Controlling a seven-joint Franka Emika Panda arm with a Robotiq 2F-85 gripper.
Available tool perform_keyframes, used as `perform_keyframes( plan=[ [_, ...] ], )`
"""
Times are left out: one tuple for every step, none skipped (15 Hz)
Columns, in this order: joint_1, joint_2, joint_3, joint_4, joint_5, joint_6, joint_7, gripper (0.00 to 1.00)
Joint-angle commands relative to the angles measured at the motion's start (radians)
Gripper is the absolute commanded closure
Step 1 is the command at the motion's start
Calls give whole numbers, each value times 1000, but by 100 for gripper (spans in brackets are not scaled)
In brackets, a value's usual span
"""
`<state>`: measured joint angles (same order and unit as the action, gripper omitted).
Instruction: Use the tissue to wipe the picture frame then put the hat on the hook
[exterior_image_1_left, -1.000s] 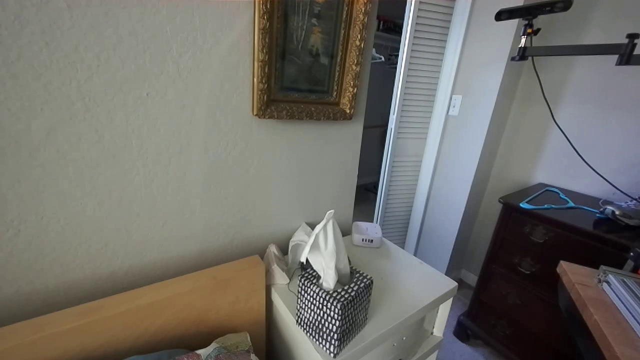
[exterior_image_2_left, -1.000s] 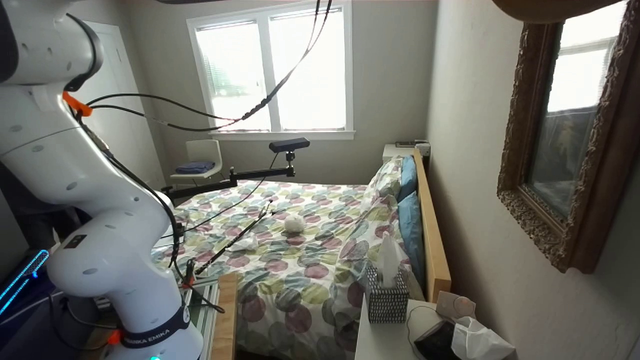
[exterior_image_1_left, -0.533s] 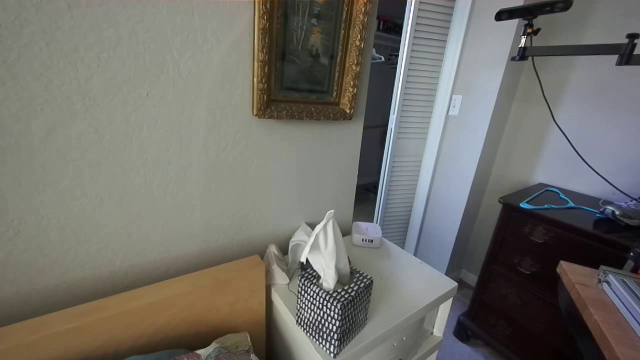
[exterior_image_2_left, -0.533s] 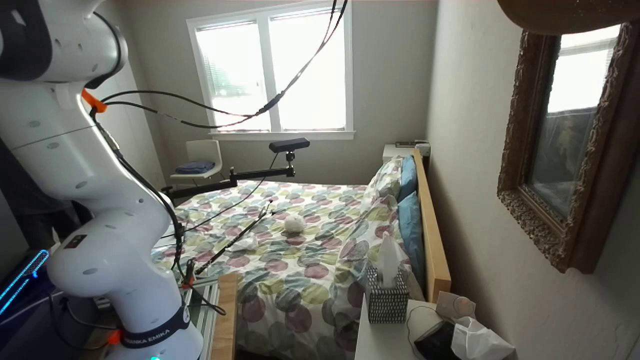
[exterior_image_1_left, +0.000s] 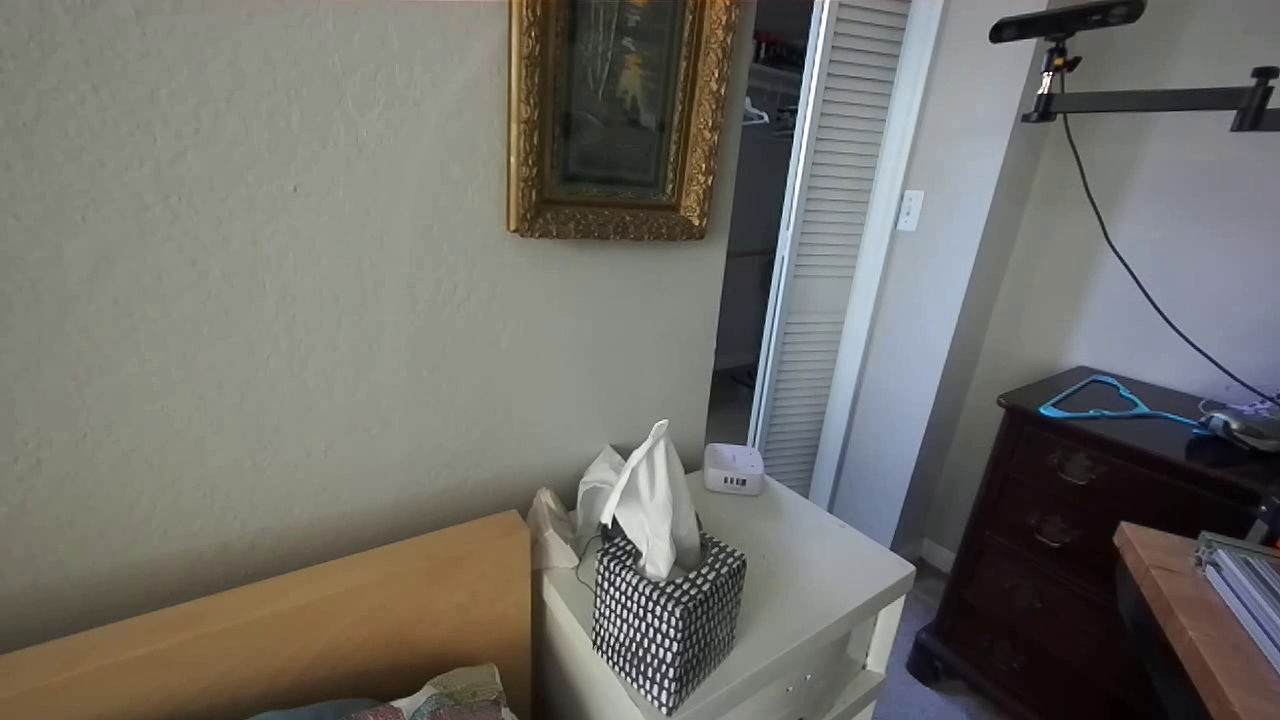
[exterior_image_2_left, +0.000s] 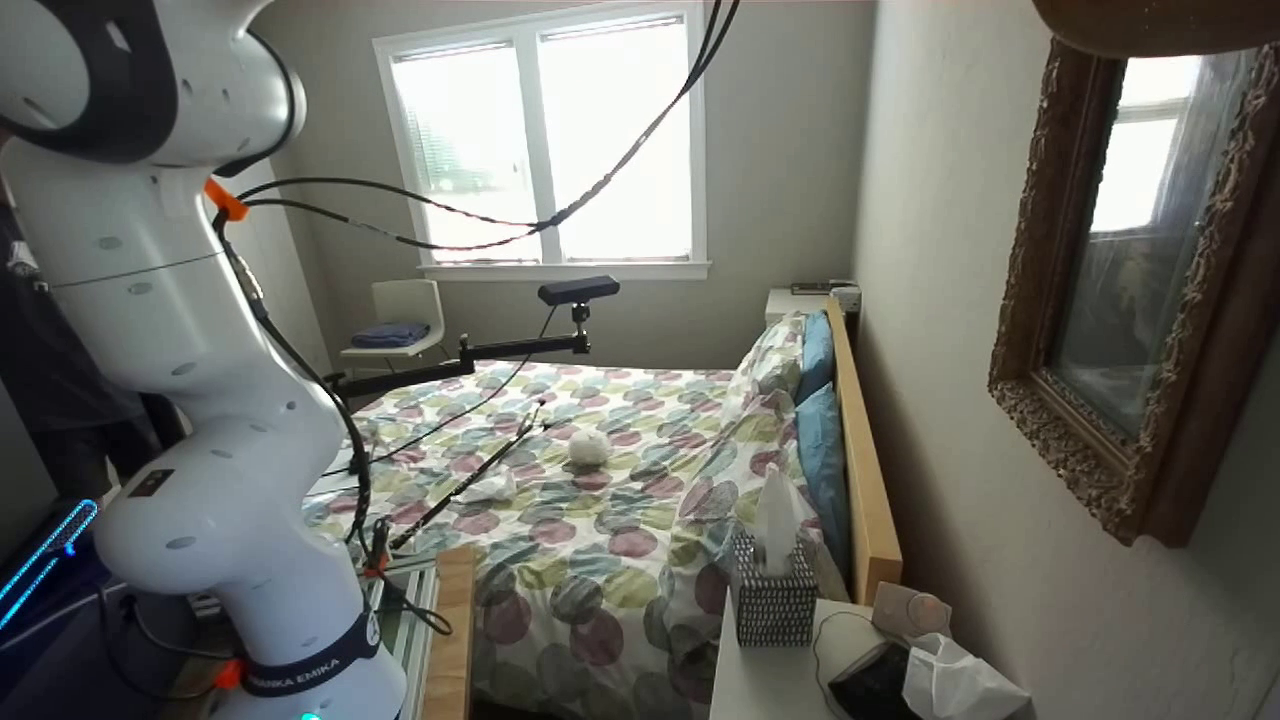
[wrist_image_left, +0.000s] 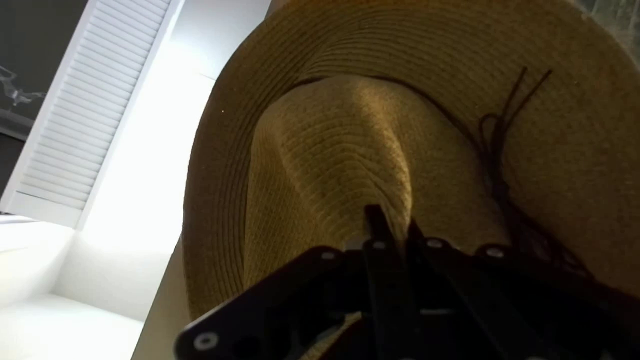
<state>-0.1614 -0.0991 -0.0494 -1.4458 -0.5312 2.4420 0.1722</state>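
Observation:
My gripper (wrist_image_left: 392, 218) is shut on a pinched fold of the crown of the tan straw hat (wrist_image_left: 325, 145), which fills most of the wrist view. In an exterior view only the brim of the hat (exterior_image_2_left: 1150, 25) shows, at the top right, overlapping the upper part of the picture frame (exterior_image_2_left: 1030, 300). The gold picture frame (exterior_image_1_left: 612, 220) hangs on the wall. A crumpled white tissue (exterior_image_2_left: 490, 487) lies on the bed; another tissue (exterior_image_2_left: 955, 680) is on the nightstand. Which one the task means, I cannot tell. The hook is out of view.
Below the frame stands a white nightstand (exterior_image_1_left: 820, 560) with a checkered tissue box (exterior_image_1_left: 670, 620) and a small white device (exterior_image_1_left: 733, 470). The wooden headboard (exterior_image_1_left: 300, 620) adjoins it. A camera on a black arm (exterior_image_2_left: 520, 345) reaches over the bed. A person (exterior_image_2_left: 60, 350) stands behind the robot arm.
The robot arm and its cables have swung to the right in an exterior view. The hat brim has moved right across the frame. The frame has shifted very slightly and its glass reflection differs.

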Motion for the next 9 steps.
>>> perform_keyframes(
  plan=[
    [-5, 58, -1, 69, 3, -49, 18, 98],
    [-5, 55, -3, 67, 9, -56, 14, 98],
    [-7, 44, -7, 57, 25, -50, 12, 98],
    [-7, 33, -11, 48, 35, -46, 6, 98],
    [-10, 20, -16, 38, 38, -36, 6, 98],
    [-12, 1, -22, 27, 50, -29, -2, 98],
    [-15, -12, -29, 21, 58, -23, -1, 98],
    [-17, -31, -38, 11, 69, -17, -5, 98],
    [-19, -47, -48, 2, 77, -12, -4, 98]
  ],
)
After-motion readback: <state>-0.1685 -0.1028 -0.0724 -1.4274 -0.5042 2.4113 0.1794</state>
